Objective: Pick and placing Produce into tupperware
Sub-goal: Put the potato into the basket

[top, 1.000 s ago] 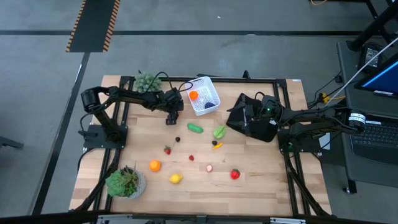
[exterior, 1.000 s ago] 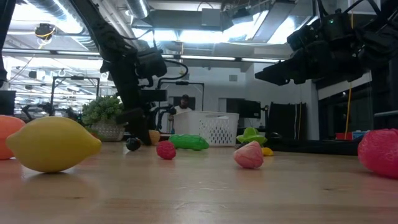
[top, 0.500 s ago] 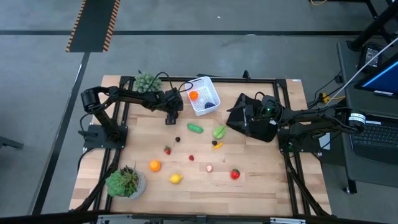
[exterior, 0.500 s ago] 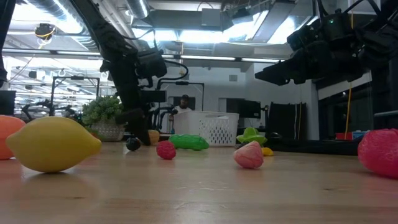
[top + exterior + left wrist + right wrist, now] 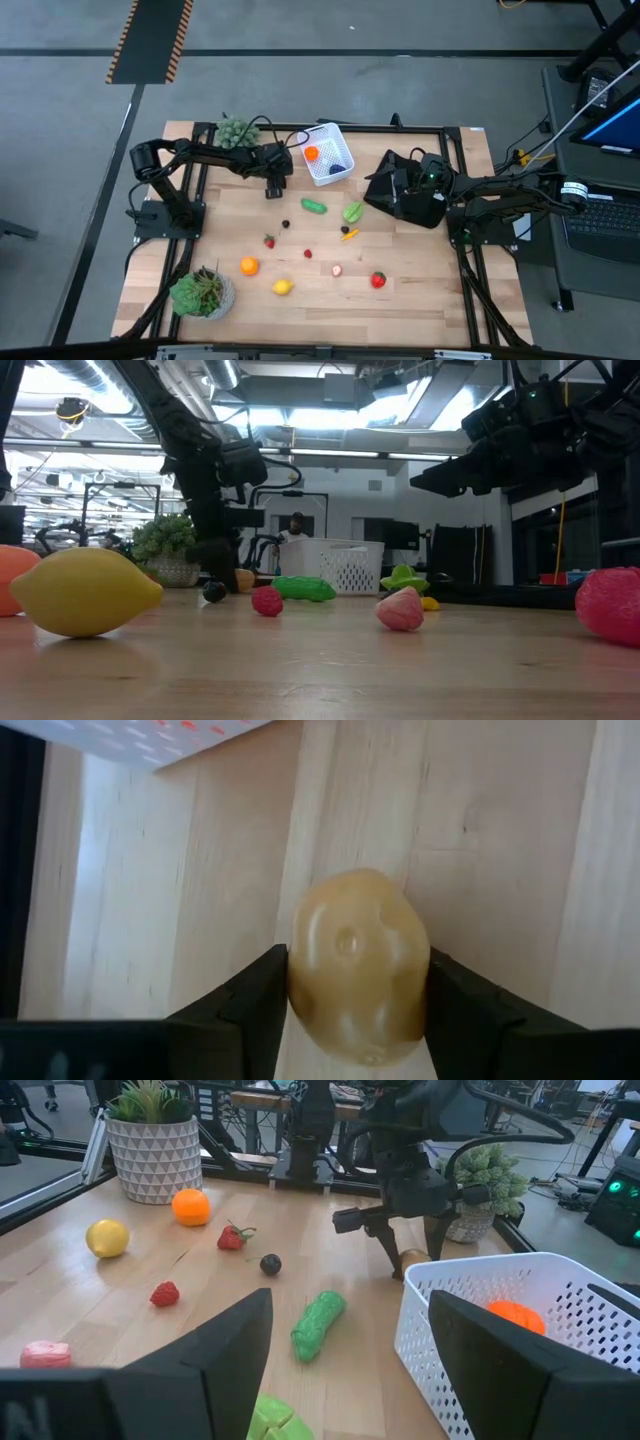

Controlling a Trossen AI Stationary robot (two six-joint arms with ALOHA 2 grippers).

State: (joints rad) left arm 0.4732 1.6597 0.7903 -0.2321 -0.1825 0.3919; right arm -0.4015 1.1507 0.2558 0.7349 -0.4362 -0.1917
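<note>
two dark fingers (image 5: 250,1005) of the left gripper (image 5: 357,1010) press against both sides of a tan potato (image 5: 358,965) that sits on the wooden table (image 5: 420,285), just beside the white tupperware (image 5: 330,155), which already holds an orange piece (image 5: 515,1316). the right gripper (image 5: 350,1370) hangs wide open and empty above the black cloth (image 5: 400,195), while the lemon (image 5: 85,590), cucumber (image 5: 314,206), strawberry (image 5: 378,280) and other produce lie scattered on the table.

From overhead the left pincer (image 5: 274,187) hides the tan potato (image 5: 357,963) beside the tupperware (image 5: 329,155). The dark item (image 5: 341,156) inside that tub is too small to name. Level with the surface, the orange fruit (image 5: 14,580) is cut off
</note>
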